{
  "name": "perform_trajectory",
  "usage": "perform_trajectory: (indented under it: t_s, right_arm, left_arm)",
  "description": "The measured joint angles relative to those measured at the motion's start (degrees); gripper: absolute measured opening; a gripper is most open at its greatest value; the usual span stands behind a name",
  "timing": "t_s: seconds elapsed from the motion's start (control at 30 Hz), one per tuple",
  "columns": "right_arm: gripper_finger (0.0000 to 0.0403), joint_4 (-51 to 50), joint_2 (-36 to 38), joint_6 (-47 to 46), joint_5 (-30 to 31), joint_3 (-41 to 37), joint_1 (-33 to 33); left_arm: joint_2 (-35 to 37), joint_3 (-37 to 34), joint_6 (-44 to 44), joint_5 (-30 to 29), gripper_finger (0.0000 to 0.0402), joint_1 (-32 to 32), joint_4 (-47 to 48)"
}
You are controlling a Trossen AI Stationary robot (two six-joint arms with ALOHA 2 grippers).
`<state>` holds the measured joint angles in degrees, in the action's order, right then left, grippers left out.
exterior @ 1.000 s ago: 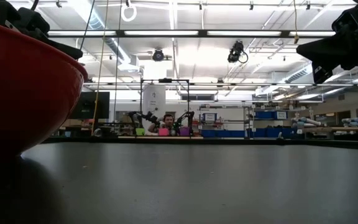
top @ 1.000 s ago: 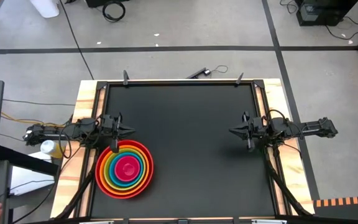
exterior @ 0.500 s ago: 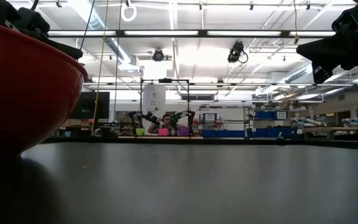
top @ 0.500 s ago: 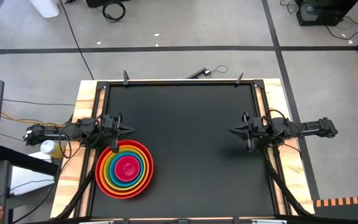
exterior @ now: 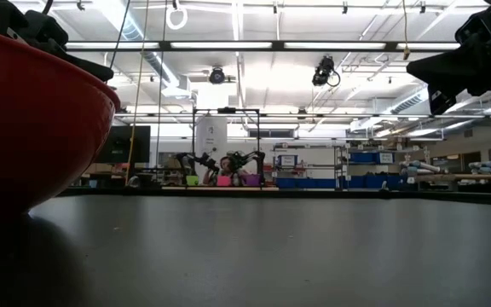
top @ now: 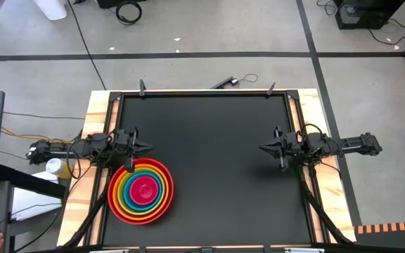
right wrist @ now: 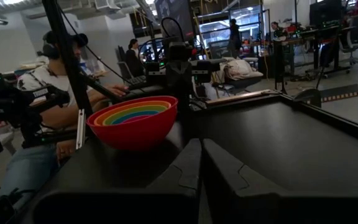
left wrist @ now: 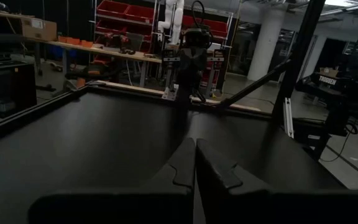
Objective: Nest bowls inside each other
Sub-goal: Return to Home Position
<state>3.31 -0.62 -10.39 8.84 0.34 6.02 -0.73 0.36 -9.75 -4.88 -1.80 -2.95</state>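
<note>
Just beside the left gripper (top: 148, 147), toward the table's near edge, sit the 6 bowls (top: 140, 191), nested one inside another on the black table (top: 216, 176). The red bowl (top: 111, 191) is outermost. Inside it come the orange bowl (top: 117, 191), the yellow bowl, the green bowl (top: 122, 191) and the blue bowl (top: 128, 191), with the pink bowl (top: 143, 190) in the middle. From above, the far rim of the stack lies close under this gripper's tip. Its 2 fingers are pressed together and hold nothing, as the left wrist view shows.

Well apart from the stack, across the table, the right gripper (top: 262, 148) hangs near the table's right side and points inward toward the left one. Its 2 fingers are also pressed together and empty. In the right wrist view the stack stands far ahead of its tips, with a seated person (right wrist: 48, 87) beyond the table edge. At table height, the red bowl's wall fills the left side of the low view.
</note>
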Motion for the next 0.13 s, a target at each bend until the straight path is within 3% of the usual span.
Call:
perform_trajectory:
  t_s: [0.13]
  right_arm:
    - [0.0022, 0.0, 0.0, 0.0, 0.0, 0.0, 0.0]
  left_arm:
    - [0.0, 0.0, 0.0, 0.0, 0.0018, 0.0, 0.0]
